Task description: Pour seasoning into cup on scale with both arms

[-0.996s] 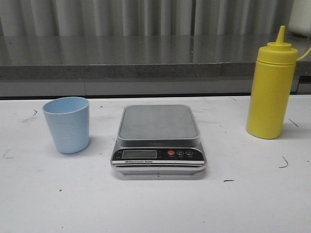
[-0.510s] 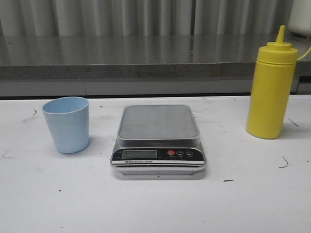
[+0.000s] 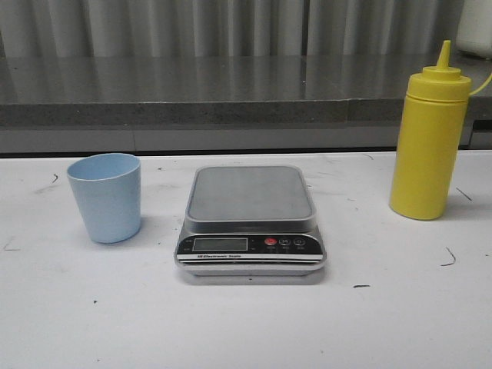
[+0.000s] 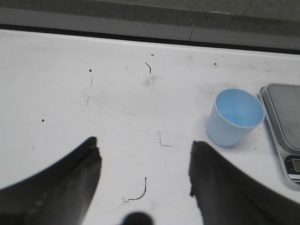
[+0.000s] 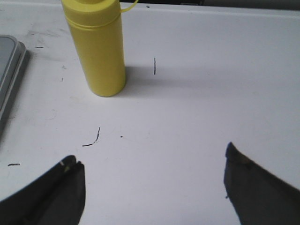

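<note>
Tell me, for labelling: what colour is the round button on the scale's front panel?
Red, on the flat steel-topped digital scale; front view shows it best.

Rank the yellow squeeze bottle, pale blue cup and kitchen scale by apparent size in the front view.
1. Flat grey steel kitchen scale, widest footprint.
2. Tall yellow plastic squeeze bottle, tallest.
3. Small pale blue plastic cup, clearly smallest.

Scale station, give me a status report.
Left tool and right tool both open, empty. Cup on table left of scale, platform bare. Seasoning bottle upright at right, untouched. Nothing in the way.
</note>
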`<state>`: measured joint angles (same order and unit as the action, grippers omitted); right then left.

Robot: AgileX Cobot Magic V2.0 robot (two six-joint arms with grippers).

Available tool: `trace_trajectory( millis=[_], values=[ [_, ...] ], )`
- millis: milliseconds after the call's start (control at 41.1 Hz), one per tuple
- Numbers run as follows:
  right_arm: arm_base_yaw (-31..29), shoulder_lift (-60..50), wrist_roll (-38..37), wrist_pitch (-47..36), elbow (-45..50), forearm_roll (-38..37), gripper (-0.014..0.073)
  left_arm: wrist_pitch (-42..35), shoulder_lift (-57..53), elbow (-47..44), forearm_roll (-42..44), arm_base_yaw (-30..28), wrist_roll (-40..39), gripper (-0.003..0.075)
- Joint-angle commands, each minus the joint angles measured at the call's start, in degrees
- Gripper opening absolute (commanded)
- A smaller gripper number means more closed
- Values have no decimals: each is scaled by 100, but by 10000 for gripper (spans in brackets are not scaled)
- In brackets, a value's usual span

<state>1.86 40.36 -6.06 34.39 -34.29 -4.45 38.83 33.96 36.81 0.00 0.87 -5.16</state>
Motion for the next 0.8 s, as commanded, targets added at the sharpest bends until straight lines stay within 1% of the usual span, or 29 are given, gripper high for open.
trace_trajectory(
  millis=[0, 219, 389, 510, 656, 778],
  values=[
    [22, 21, 70, -310, -195, -113, 654, -296, 238, 163, -136, 133, 32, 536],
    [22, 21, 70, -157, -195, -113, 654, -253, 924, 310, -146, 798, 55, 534],
    [22, 21, 70, -120, -195, -113, 654, -215, 1644, 620, -146, 1258, 55, 533],
    [22, 21, 70, -114, -195, -113, 654, 39, 2360, 1026, -146, 1396, 55, 533],
    [22, 21, 70, -114, -195, -113, 654, 403, 3262, 1594, -146, 1418, 55, 533],
    [22, 21, 70, -114, -195, -113, 654, 464, 3915, 2012, -146, 1418, 55, 533]
  ],
)
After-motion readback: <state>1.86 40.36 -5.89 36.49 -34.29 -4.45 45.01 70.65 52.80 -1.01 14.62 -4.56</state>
